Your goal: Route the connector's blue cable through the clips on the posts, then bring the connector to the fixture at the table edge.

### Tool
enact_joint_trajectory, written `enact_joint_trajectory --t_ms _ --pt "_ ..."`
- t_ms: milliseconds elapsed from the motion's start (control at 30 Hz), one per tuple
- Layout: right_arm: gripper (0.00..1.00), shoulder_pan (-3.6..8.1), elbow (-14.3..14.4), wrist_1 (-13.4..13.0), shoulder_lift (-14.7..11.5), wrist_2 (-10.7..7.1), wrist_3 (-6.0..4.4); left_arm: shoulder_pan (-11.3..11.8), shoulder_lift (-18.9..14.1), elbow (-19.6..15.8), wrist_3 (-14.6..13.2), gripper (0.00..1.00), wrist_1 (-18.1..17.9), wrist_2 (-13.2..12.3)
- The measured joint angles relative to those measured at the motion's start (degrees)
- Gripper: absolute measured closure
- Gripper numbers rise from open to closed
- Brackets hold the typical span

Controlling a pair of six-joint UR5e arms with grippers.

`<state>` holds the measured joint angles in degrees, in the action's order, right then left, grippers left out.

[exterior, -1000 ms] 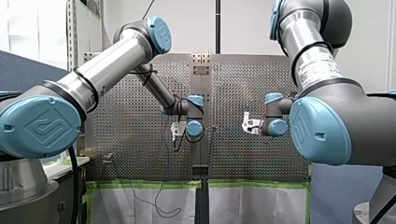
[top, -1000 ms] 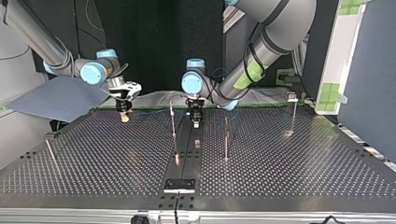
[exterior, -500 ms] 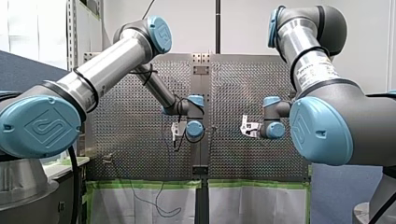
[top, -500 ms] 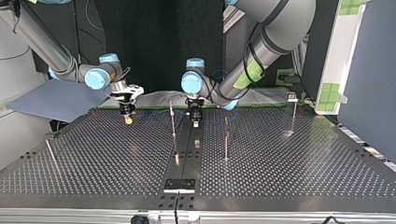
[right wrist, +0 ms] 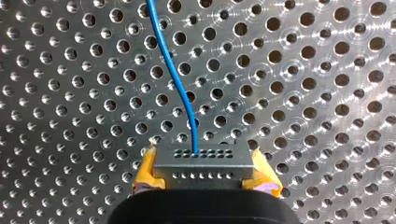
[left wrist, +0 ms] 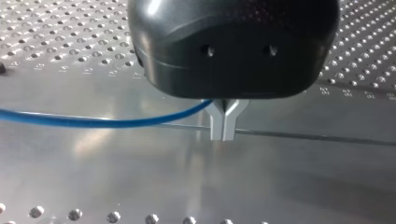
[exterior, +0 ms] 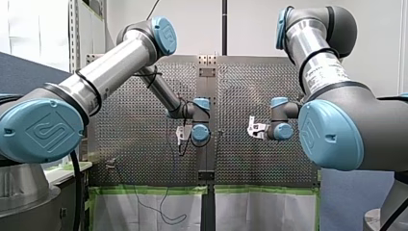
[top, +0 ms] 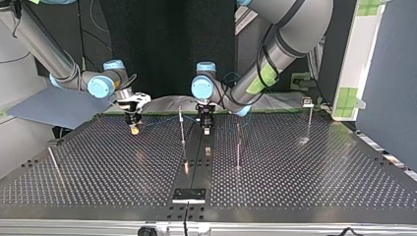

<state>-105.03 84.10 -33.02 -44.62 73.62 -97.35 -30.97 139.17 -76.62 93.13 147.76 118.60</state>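
Two grips | left fingers (left wrist: pixel 217 127) closed on blue cable (left wrist: pixel 93 122) | right fingers (right wrist: pixel 145 170) clamping connector (right wrist: pixel 201 161) over perforated table (right wrist: pixel 303 70)

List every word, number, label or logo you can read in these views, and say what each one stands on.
No text reads clearly.
Dark print on my right arm's silver tube: too blurred to read.
Embossed logo, no legible letters: on my left arm's blue joint cap and my right arm's blue joint cap.

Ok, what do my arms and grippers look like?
My left arm and my right arm: silver tubes, grey joints, blue caps with an embossed logo; the right bears a printed label. My left gripper: rounded black body, metal fingers. My right gripper: yellow pads.
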Motion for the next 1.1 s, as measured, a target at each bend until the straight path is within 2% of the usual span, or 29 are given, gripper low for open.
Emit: enact_joint_trajectory --t_ms 33,67,100,133,167,200,233,267,300,367,400,433,767,1100 --pt "1.00 -0.01 0.0 0.0 0.0 -0.02 0.01 0.0 0.0 0.0 0.0 0.85 0.0 0.0" --pt "1.00 -0.02 0.0 0.1 0.0 -0.05 0.02 0.0 0.0 0.0 0.0 0.85 0.0 0.0" --pt "1.00 -0.03 0.0 0.1 0.0 -0.09 0.04 0.0 0.0 0.0 0.0 0.75 0.0 0.0" --pt "1.00 -0.05 0.0 0.2 0.0 -0.13 0.06 0.0 0.0 0.0 0.0 0.60 0.0 0.0" --pt "1.00 -0.07 0.0 0.2 0.0 -0.16 0.08 0.0 0.0 0.0 0.0 0.60 0.0 -0.1" --pt "1.00 -0.09 0.0 0.3 0.0 -0.18 0.10 0.0 0.0 0.0 0.0 0.46 0.0 -0.3" --pt "1.00 -0.10 0.0 0.4 0.0 -0.19 0.12 -0.1 0.0 0.0 -0.1 0.38 0.0 -0.5" --pt "1.00 -0.12 0.0 0.4 0.0 -0.20 0.16 -0.1 0.0 0.0 -0.1 0.38 0.0 -0.7" --pt "1.00 -0.14 0.0 0.5 0.0 -0.21 0.17 -0.2 0.0 0.0 -0.2 0.29 -0.1 -0.9" --pt "1.00 -0.18 0.0 0.6 0.0 -0.22 0.19 -0.4 0.0 0.0 -0.5 0.25 -0.4 -1.7" --pt "1.00 -0.19 0.0 0.7 0.0 -0.22 0.20 -0.4 0.0 0.0 -0.7 0.19 -0.4 -2.0" --pt "1.00 -0.20 0.0 0.7 0.0 -0.22 0.20 -0.5 0.0 0.0 -1.0 0.00 -0.5 -2.6" --pt "1.00 -0.26 0.0 1.4 0.0 -0.23 0.30 -0.6 -0.1 0.0 -2.6 0.00 1.0 -5.8" --pt "1.00 -0.29 0.0 1.9 0.0 -0.25 0.30 -1.7 -0.2 -0.1 -4.2 0.00 6.4 -1.4"
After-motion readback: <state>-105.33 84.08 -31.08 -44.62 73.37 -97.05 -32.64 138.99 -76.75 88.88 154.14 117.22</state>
